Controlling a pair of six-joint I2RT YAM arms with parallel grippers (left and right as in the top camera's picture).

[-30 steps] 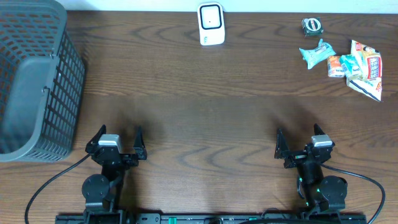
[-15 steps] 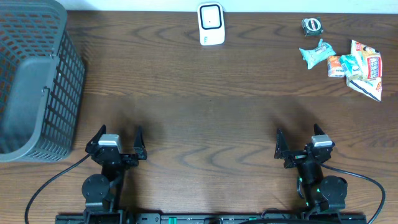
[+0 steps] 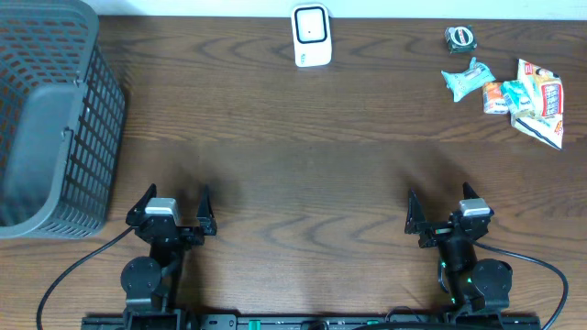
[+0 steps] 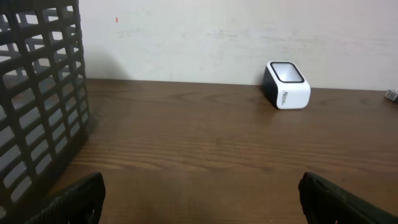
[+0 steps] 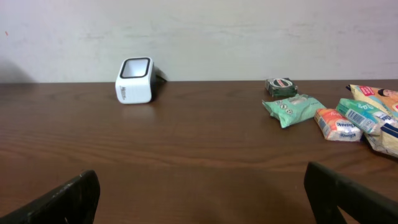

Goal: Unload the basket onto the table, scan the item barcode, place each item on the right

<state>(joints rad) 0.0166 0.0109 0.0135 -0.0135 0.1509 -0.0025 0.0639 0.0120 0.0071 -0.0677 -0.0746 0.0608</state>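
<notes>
A white barcode scanner (image 3: 311, 35) stands at the far middle of the table, also seen in the wrist views as the scanner (image 4: 286, 84) and the scanner (image 5: 135, 80). Several small packaged items (image 3: 509, 92) lie in a cluster at the far right, among them a teal packet (image 5: 291, 109) and an orange bar (image 5: 336, 125). My left gripper (image 3: 172, 207) rests open near the front left edge, nothing between its fingers. The right gripper (image 3: 444, 210) sits open near the front right, equally empty.
A dark grey mesh basket (image 3: 48, 119) occupies the left side of the table, its wall close in the left wrist view as the basket (image 4: 37, 112). A small dark square box (image 3: 460, 37) lies behind the packets. A pale wall backs the table.
</notes>
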